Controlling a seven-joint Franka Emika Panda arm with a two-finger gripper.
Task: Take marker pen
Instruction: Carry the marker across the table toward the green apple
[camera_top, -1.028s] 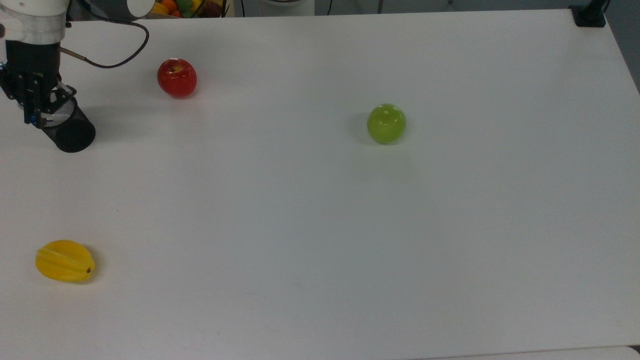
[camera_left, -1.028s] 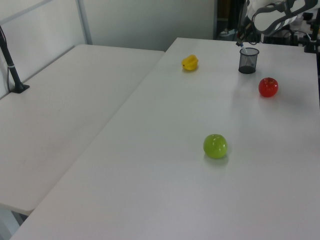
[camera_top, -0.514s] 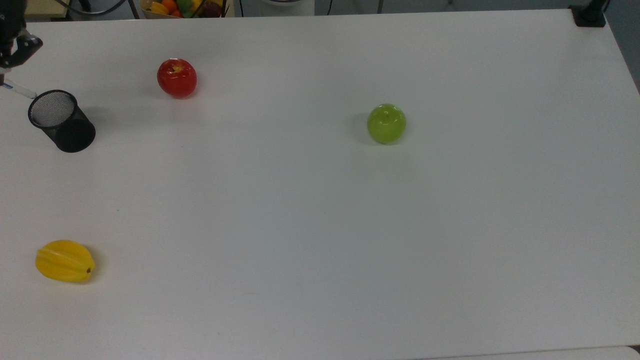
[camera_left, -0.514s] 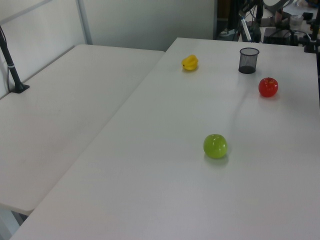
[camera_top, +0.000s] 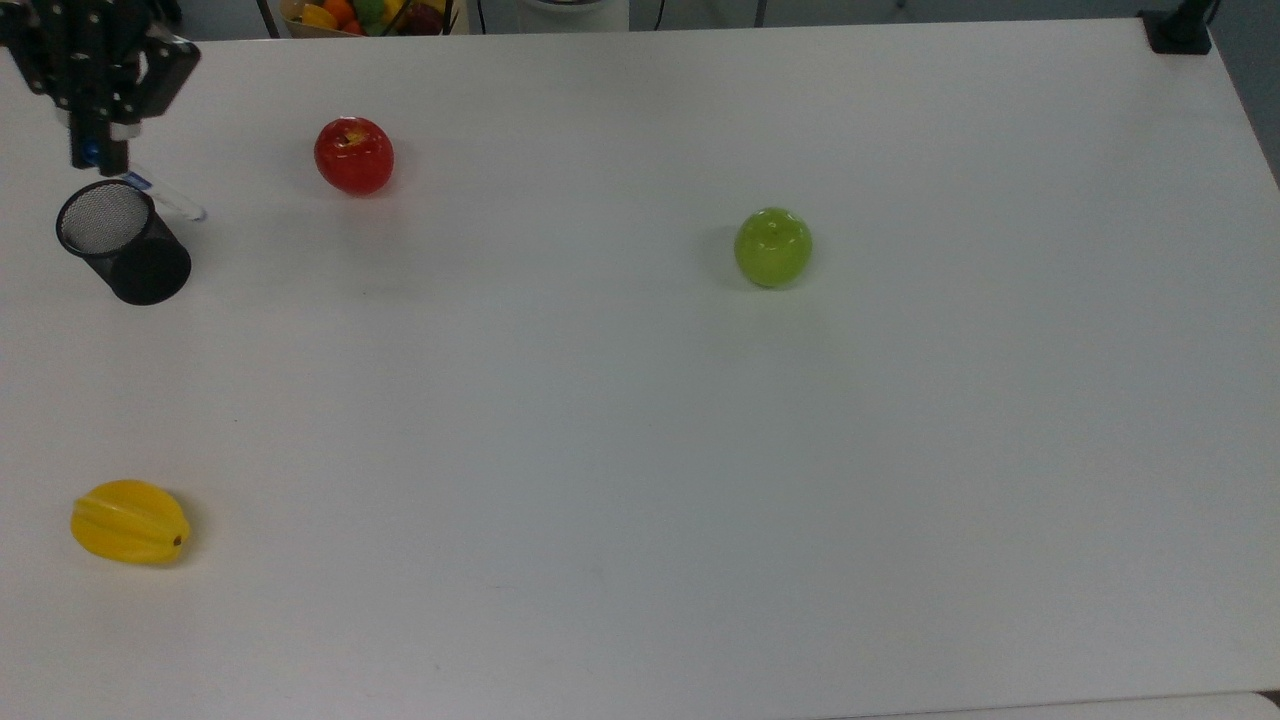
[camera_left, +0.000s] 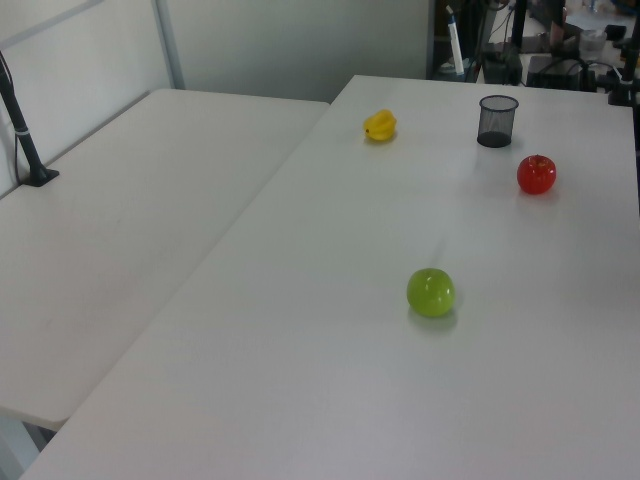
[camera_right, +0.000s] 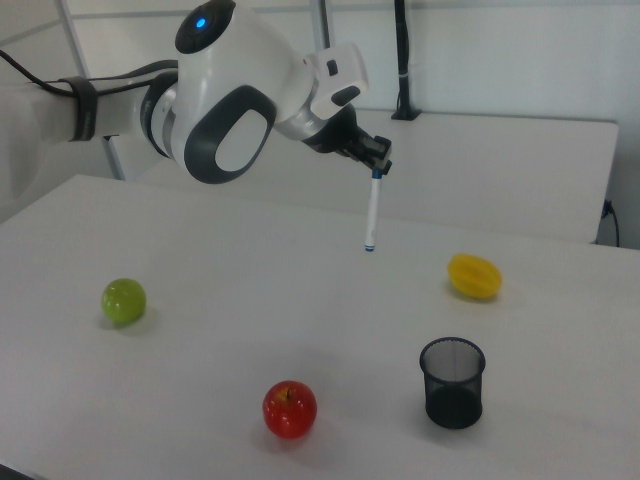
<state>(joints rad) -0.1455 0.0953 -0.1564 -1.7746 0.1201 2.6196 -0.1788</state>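
Hanging clear above the white table now, the marker pen is pinched at its top end by the gripper, whose fingers are closed narrowly on the barrel. A second ago the gripper sat down at the mouth of the black mesh cup with the pen inside it; half a second ago it had lifted off toward the top view's far left corner, and it has since come back a little to the right, with the pen out of the cup altogether.

From the right view the pen hangs nearly straight down, its small blue tip lowest, well above the table and apart from the cup. The top view instead shows it slanting past the cup's rim, which looks like perspective rather than contact, though I can't be sure from there. In the left view just the white barrel shows at the far edge.

Red apple, green apple and yellow starfruit lie where they were.
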